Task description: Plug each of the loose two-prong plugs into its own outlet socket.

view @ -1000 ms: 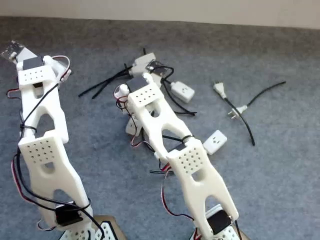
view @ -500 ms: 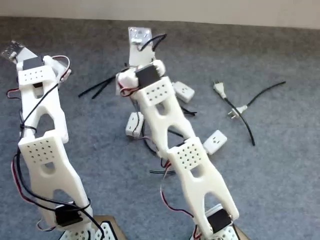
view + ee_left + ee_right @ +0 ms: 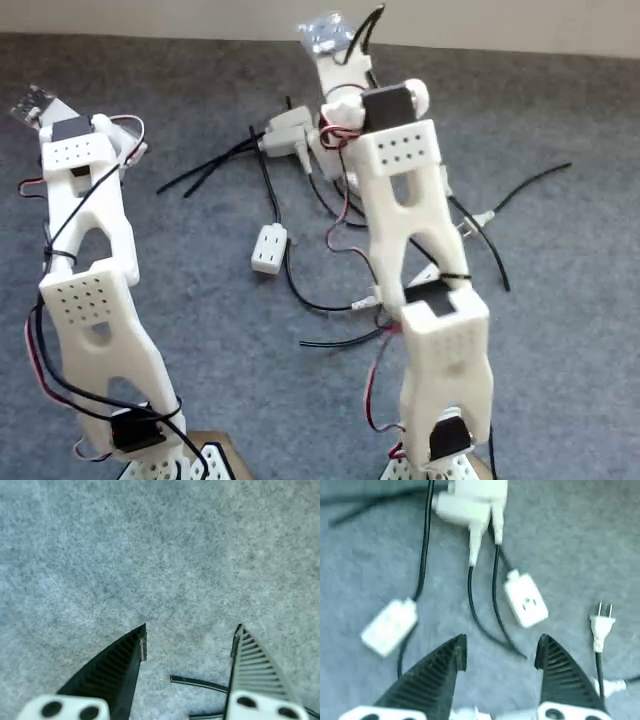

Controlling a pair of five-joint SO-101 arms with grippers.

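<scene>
Change: right arm [image 3: 405,200] has lifted off the cluster of sockets and swung toward the far side of the bench [image 3: 150,330]; left arm [image 3: 85,250] has kept its place at the far corner.
Right hand [image 3: 500,652]: fingers apart with nothing between them, hanging above the bench and over the cords.
Left hand [image 3: 190,635]: fingers apart and holding nothing, over bare grey bench; a short stretch of black cable [image 3: 200,684] lies below, near the finger bases.
Plug [image 3: 601,625]: loose and flat on the bench, its two prongs pointing away from the right hand. It sits just outside one fingertip and is plugged into nothing.
Socket [image 3: 526,599]: white block lying face up with its slots showing. It is near the plug but apart from it, just beyond the gap of the right hand.
Second socket [image 3: 390,626]: white block on the end of a black cord. It lies off the other fingertip, well apart from the plug.
Adapter [image 3: 470,502]: white block farther out than both sockets, with black cords running from it back toward the right hand.
</scene>
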